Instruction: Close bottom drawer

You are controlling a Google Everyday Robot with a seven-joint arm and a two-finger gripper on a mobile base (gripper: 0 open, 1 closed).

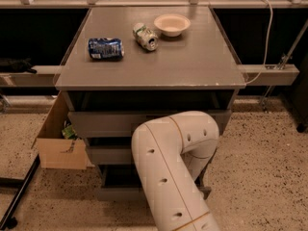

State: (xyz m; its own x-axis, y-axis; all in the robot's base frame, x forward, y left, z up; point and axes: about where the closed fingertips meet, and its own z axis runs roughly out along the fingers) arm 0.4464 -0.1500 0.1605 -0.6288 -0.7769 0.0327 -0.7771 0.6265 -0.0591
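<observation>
The bottom drawer (120, 193) is the lowest grey front of the cabinet under the table. It stands pulled out, with a dark gap above its front panel. Its knob is hidden. My white arm (173, 177) bends in front of the cabinet and covers the right half of all three drawer fronts. My gripper is hidden behind the arm, somewhere low at the cabinet's right side, so I cannot see it.
The middle drawer (108, 154) and top drawer (101, 122) fronts sit above. On the grey table top (192, 66) lie a blue can (105, 48), a green-white can (145, 36) and a bowl (172, 24). An open cardboard box (60, 150) stands left of the cabinet. A black stand leg (19, 196) lies at lower left.
</observation>
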